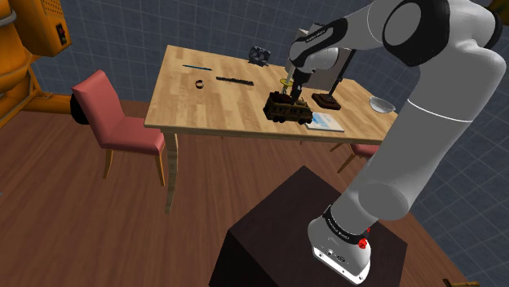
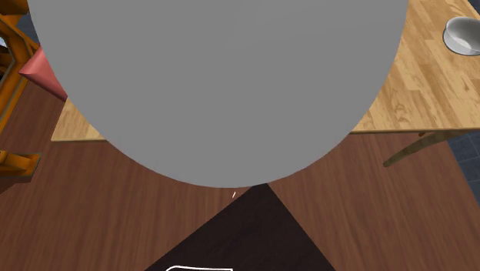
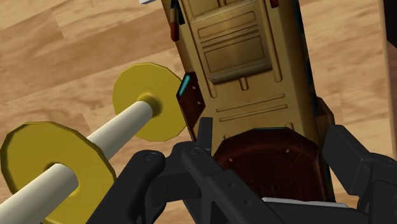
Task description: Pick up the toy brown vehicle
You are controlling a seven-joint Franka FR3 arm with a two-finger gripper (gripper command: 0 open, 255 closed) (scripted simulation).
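Black two-finger claw (image 3: 267,130) is the closest thing in the wrist view. Its fingers (image 3: 202,143) are spread wide and press on both sides of the brown toy vehicle with a tan ribbed roof (image 3: 245,57), so the claw is pinching the toy. One end of the toy is dark red-brown and shiny, and that end sits deepest between the fingers. Small blue and red bits show along its sides. Just beside one finger lies a yellow toy with two round discs on a cream rod (image 3: 147,102). It does not touch the claw.

In the shoulder view the claw comes down from 12 o'clock onto the top of the toy. The toy is over the light wooden table (image 1: 204,102), near the table's front edge. I cannot tell if its wheels touch the wood. A flat blue and white book (image 1: 325,122) lies at 4 o'clock from the toy, right by it. A grey round bowl (image 1: 381,103) sits well apart at 3 o'clock. A red chair (image 1: 114,122) stands at 9 o'clock from the table. The dark box stand (image 1: 277,228) is at 6 o'clock.
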